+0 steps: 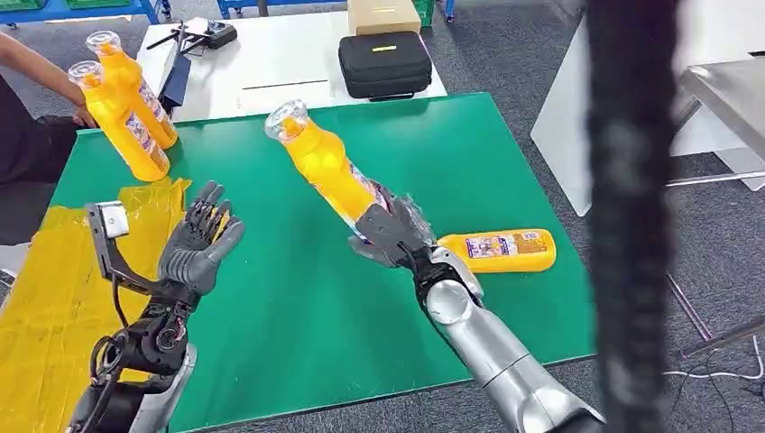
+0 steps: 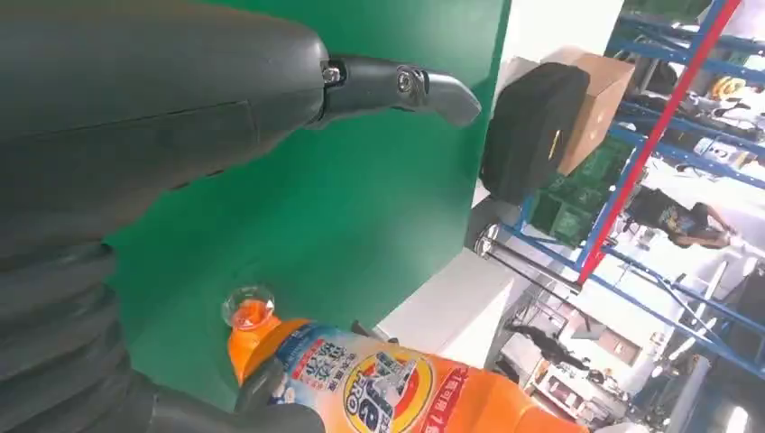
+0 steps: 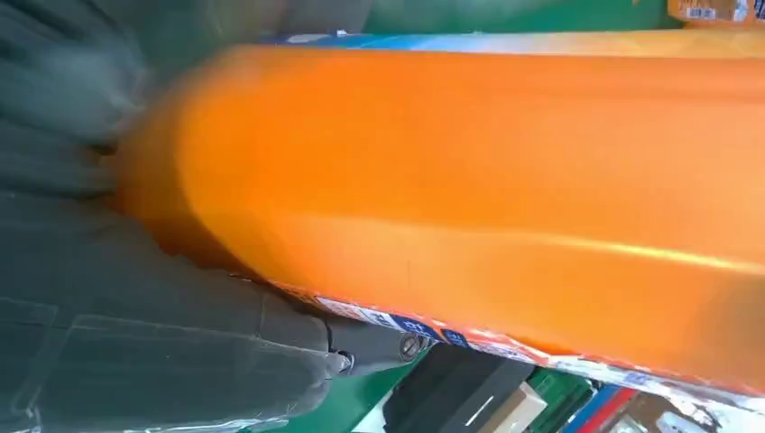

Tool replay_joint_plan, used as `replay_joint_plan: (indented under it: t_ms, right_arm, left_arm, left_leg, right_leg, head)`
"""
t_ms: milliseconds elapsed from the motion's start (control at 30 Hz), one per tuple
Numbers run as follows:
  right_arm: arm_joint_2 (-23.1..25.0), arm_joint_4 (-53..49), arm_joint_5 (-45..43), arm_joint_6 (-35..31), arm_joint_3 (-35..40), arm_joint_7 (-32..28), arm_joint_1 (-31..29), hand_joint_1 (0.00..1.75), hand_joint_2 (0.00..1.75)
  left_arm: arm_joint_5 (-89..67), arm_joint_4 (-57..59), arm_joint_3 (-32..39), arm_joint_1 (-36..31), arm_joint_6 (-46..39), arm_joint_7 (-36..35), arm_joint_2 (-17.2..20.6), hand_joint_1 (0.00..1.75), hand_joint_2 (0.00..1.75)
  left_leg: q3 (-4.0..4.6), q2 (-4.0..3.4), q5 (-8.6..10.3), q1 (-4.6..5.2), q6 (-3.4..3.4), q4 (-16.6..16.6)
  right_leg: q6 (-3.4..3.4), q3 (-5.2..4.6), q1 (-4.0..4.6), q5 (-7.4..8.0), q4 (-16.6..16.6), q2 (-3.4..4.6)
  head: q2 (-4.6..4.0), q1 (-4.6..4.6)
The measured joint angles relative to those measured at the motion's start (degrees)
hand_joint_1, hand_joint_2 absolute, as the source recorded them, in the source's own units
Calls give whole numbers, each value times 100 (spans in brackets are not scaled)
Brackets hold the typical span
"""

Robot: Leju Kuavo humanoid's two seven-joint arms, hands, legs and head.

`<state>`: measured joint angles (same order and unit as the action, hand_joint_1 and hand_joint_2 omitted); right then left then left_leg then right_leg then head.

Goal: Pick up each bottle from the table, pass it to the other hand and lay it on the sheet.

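Orange plastic bottle with clear cap (image 1: 327, 168) held aloft over green surface (image 1: 298, 307), gripped at its base by right robot hand (image 1: 390, 233); long axis tilts cap-first toward left robot hand (image 1: 200, 242), empty, fingers spread, nearest the yellow sheet (image 1: 54, 289).

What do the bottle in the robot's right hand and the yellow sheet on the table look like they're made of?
Bottle: probably glossy orange plastic, judging by the long sheen along its side in the right wrist view, with a clear cap and a printed label. The right hand grips its lower part.
Yellow sheet: likely thin plastic film or cloth; it lies wrinkled and slightly shiny.
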<state>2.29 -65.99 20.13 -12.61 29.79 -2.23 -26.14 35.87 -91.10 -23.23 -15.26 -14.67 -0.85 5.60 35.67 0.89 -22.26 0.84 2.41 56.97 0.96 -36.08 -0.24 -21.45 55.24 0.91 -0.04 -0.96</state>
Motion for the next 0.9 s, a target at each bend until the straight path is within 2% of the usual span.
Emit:
replay_joint_plan:
  t_ms: [533, 900]
  right_arm:
    - [817, 865, 831, -74, 1051, 525, -682, 175, 175]
    - [1097, 1224, 796, -52, 1401, 721, -902, 175, 175]
  left_arm:
    - [688, 72, -350, -419, -87, -111, -411, 0, 175]
    - [649, 376, -550, -627, -448, -111, -647, 0, 175]
  left_leg:
    - [7, -2, 2, -2, -1, 0]
    - [10, -1, 3, 1, 0, 2]
  right_leg:
    - [-2, -12, 1, 2, 1, 1]
    - [-1, -15, 0, 2, 1, 1]
  head:
    - [0, 0]
    - [0, 0]
